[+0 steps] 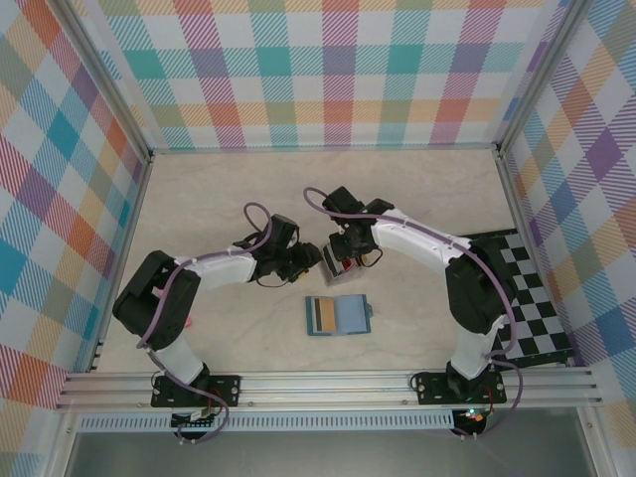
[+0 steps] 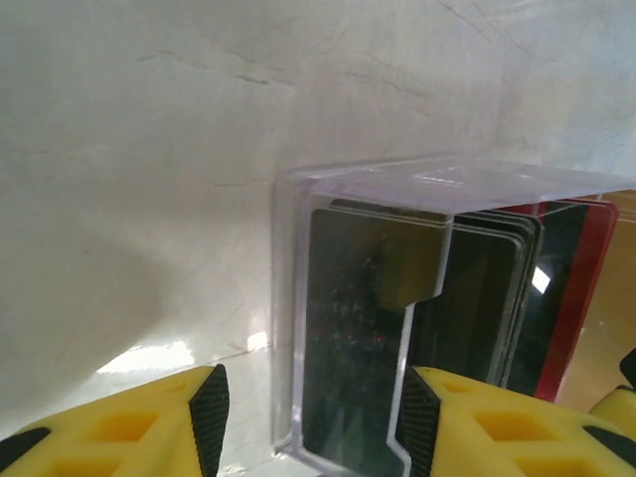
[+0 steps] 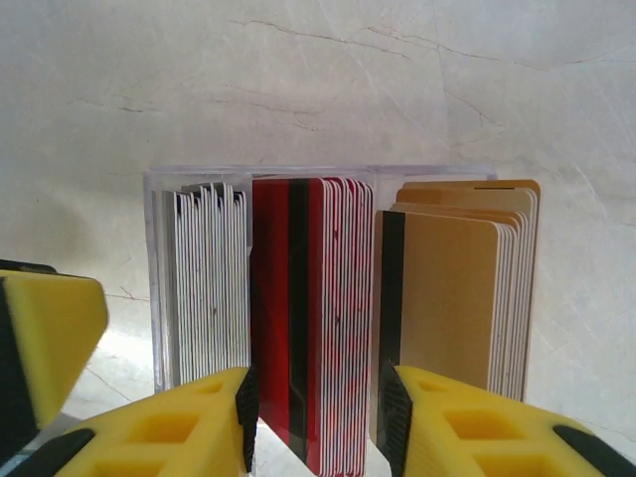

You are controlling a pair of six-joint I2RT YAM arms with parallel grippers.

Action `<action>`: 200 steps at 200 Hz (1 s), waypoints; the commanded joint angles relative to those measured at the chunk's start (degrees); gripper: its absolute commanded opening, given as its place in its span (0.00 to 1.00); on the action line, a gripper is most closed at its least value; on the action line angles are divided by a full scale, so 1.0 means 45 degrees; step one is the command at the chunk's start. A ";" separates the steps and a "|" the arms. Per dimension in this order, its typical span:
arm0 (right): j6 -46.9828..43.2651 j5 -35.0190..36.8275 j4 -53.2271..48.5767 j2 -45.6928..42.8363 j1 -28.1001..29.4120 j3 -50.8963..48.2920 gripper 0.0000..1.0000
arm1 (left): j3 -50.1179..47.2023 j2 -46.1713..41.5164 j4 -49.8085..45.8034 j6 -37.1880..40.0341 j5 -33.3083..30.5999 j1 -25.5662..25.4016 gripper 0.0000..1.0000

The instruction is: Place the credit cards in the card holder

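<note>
Now the left claw [image 2: 310, 407] gapes beside the clear rack [image 2: 427, 181]; the right claw [image 3: 316, 412] straddles the red cards [image 3: 273, 318], grip unclear. The card holder [image 1: 348, 315] lies open on the tabletop [image 1: 219, 189] nearby.

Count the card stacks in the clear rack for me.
3, in the right wrist view: silver-grey stack on the left, red stack in the middle, gold stack on the right. Cards behind them may be hidden.
</note>
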 commanded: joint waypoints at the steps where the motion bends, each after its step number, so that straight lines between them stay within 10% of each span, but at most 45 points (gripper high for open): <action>1: -0.0259 0.0130 -0.0386 0.0052 -0.0017 0.0469 0.40 | 0.0447 0.0361 0.0660 -0.0159 0.0491 0.0105 0.52; 200: -0.1199 0.1604 -0.0370 0.0844 -0.0036 0.0449 0.40 | 0.0453 0.1518 0.0287 0.0170 0.0379 0.0125 0.32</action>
